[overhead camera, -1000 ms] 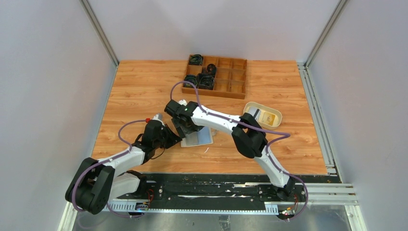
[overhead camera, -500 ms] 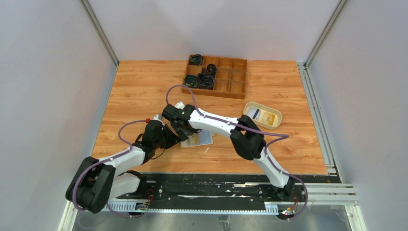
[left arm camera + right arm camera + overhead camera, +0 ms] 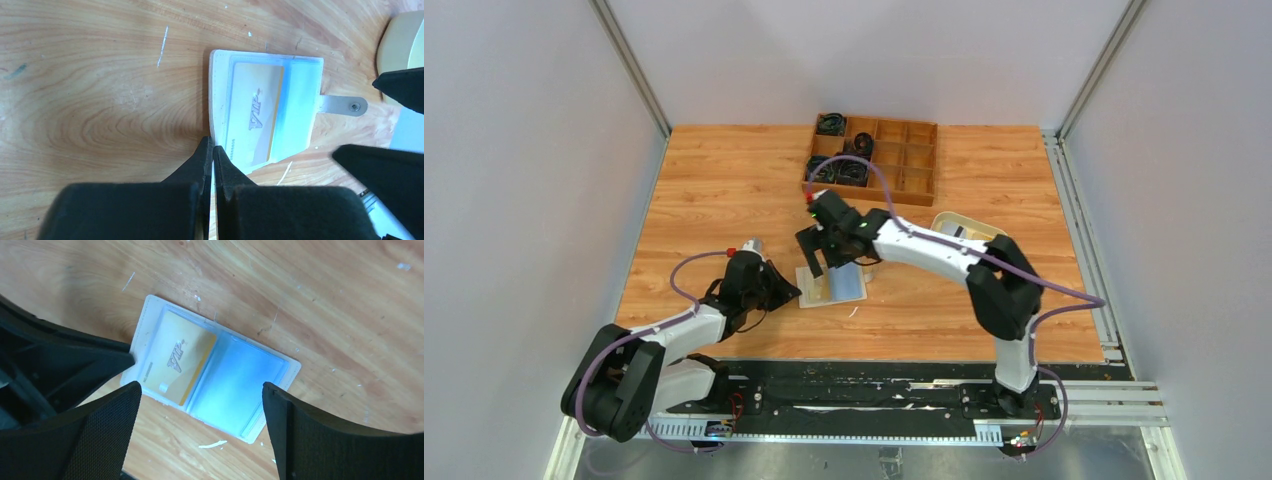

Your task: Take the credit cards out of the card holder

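Shows the card holder (image 3: 834, 285) lying open and flat on the wooden table (image 3: 704, 190), in front of the two arms, with a yellow card (image 3: 252, 120) marked VIP tucked inside one clear pocket, beside a second, bluish pocket. Shows the left gripper (image 3: 212, 147) with fingers pressed together and tips touching the near corner of the holder; not possible to tell whether pinching its rim. Shows the right gripper (image 3: 200, 386) hanging above the holder, spread wide and gripping nothing.

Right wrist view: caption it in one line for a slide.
Open right gripper above the unfolded card holder, one yellow card in its sleeve.
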Available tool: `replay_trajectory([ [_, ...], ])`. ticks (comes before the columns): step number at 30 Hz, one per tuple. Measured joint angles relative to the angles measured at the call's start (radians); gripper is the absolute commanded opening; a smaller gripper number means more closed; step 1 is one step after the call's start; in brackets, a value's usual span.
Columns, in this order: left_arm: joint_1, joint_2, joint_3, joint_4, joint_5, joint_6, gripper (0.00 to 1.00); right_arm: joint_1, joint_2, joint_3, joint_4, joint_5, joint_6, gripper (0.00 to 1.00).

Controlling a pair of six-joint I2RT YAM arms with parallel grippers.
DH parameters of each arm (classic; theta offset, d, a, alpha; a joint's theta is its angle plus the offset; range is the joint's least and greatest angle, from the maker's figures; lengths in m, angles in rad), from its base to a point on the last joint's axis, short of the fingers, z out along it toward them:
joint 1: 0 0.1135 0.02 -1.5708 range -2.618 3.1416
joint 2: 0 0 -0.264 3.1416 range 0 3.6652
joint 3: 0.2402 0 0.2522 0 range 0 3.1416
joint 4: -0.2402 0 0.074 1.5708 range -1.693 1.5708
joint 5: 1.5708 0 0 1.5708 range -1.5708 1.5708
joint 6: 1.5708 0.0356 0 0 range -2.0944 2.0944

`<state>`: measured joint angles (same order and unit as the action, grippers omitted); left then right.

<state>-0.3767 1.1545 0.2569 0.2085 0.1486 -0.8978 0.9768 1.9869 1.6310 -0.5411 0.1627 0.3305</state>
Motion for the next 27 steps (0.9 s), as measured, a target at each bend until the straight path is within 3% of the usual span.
replay_trajectory([
  [5,0.0,0.0,-0.007,0.0,0.0,0.0,0.0,-0.164,-0.123,-0.283,0.304,-0.327,0.135,0.79],
  [13,0.0,0.0,-0.007,-0.001,0.0,0.0,0.0,-0.183,-0.08,-0.454,0.597,-0.602,0.316,0.75],
  [17,0.0,0.0,-0.01,-0.001,0.0,0.0,0.0,-0.183,-0.042,-0.481,0.706,-0.66,0.398,0.75],
  [27,0.0,-0.001,-0.01,-0.001,-0.001,0.0,0.0,-0.183,-0.035,-0.497,0.743,-0.668,0.486,0.76],
])
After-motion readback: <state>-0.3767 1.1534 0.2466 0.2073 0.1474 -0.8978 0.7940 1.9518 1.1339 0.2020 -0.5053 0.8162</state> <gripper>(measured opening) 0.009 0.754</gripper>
